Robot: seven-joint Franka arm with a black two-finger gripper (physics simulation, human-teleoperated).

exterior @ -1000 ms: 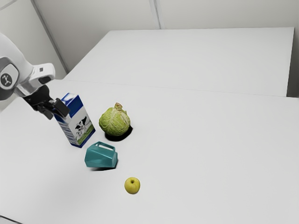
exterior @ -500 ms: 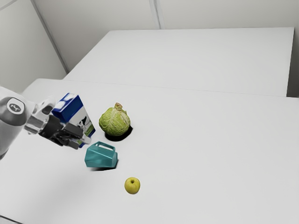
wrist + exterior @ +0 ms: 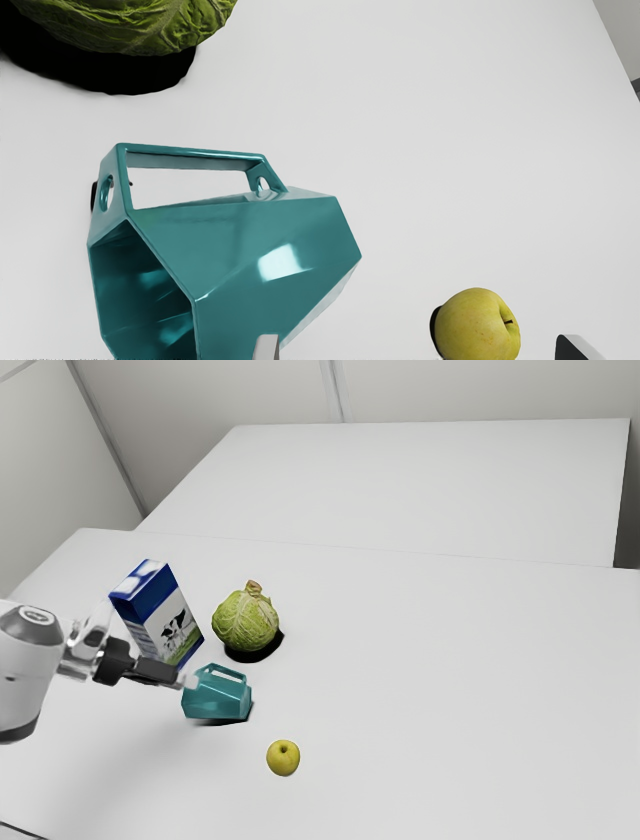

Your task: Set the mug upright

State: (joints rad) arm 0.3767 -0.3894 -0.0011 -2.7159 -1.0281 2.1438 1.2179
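Observation:
My gripper (image 3: 184, 681) is beside the mug, at its end toward the exterior view's left. The teal faceted mug (image 3: 217, 695) lies on its side on the table, with its handle upward. In the wrist view the mug (image 3: 250, 240) shows its dark open mouth and its handle. The gripper (image 3: 417, 347) is open there, its fingertips wide apart, one of them overlapping the lower part of the mug in the picture. Whether that finger touches the mug I cannot tell.
A blue and white milk carton (image 3: 165, 618) stands behind the mug, near the arm. Beside the carton is a green cabbage (image 3: 246, 622). A yellow apple (image 3: 283, 757) rests on the white table (image 3: 450, 690), toward the exterior view's right of the mug and nearer its camera.
From above the milk carton, my gripper has come down and toward the exterior view's right, to the mug. The arm has swung nearer the camera. Mug, carton, cabbage and apple have stayed put.

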